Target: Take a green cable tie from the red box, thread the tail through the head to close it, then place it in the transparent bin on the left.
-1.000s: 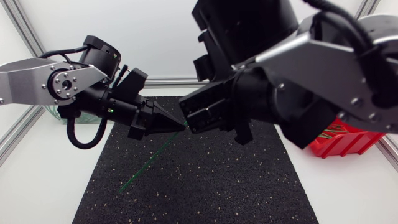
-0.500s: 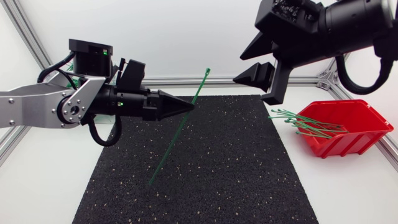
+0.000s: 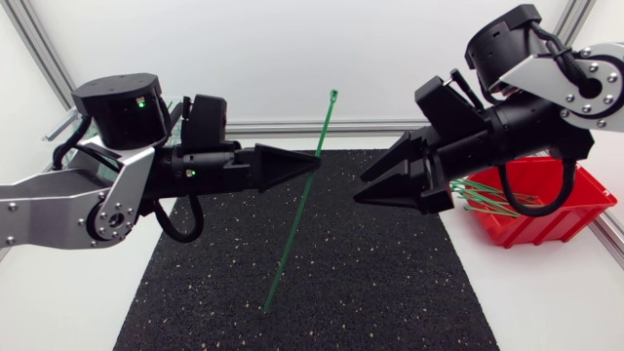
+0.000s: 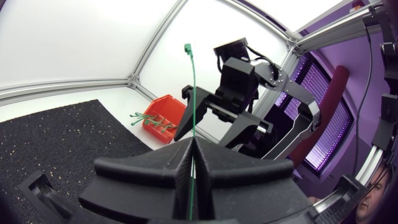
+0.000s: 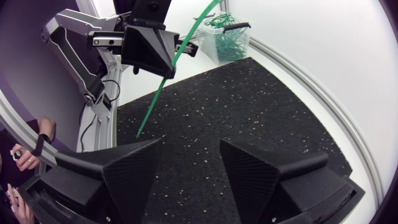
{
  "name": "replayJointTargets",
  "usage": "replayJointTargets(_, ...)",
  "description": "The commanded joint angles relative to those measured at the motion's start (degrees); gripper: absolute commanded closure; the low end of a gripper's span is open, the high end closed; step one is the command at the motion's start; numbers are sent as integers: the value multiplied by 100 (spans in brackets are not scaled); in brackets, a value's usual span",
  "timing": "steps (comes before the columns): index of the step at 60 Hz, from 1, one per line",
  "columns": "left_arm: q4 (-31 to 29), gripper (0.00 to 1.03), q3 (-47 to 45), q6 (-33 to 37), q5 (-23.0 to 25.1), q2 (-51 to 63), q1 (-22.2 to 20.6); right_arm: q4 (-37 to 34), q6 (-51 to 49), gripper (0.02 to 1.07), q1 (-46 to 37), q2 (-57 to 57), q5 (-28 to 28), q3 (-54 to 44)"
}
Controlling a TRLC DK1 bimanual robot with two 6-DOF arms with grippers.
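Black speckled mat (image 3: 322, 283) takes up the middle and bottom of the head view, sitting on the white table (image 3: 556, 312). The left arm (image 3: 88, 200) comes in from the left edge and the right arm (image 3: 556, 93) from the upper right, and both point toward the centre of the frame.

The red box (image 3: 561, 226) is at the right edge, partly behind the right arm, with a bunch of green ties (image 3: 487, 198) poking out over its left rim. The transparent bin (image 5: 227, 37) only really shows in the right wrist view. It's past the mat's far corner, beyond the left arm, with a tangle of green ties in it.

The left gripper (image 3: 314, 163) is pinched tight on the green cable tie (image 3: 292, 226), roughly a third of the way down from its head. The tie stands nearly upright and leans a bit, with its head up top centre and its tail hanging over the mat. The right gripper (image 3: 361, 188) sits just right of the tie with its jaws spread wide, holding nothing and not touching the tie.
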Motion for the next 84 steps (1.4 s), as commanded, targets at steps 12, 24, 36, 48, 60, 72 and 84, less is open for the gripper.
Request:
replayJointTargets(12,502,100,-180,-521,-268,39,-435,214,334,41,218,267,-1176,-394)
replayJointTargets(24,792,100,-303,-653,-532,118,-541,873,668,58,376,452,-1817,-526)
replayJointTargets(36,924,100,-373,-811,-628,162,-532,1084,773,73,358,601,-2011,-535)
replayJointTargets(48,995,100,-435,-899,-628,136,-541,1251,852,83,332,627,-2037,-543)
replayJointTargets(60,1030,100,-496,-943,-628,57,-541,1286,861,101,297,619,-2072,-579)
replayJointTargets(72,1030,100,-540,-943,-628,48,-558,1304,852,101,306,531,-2108,-623)
replayJointTargets(84,1030,81,-505,-943,-620,74,-567,1286,809,101,306,540,-2072,-666)
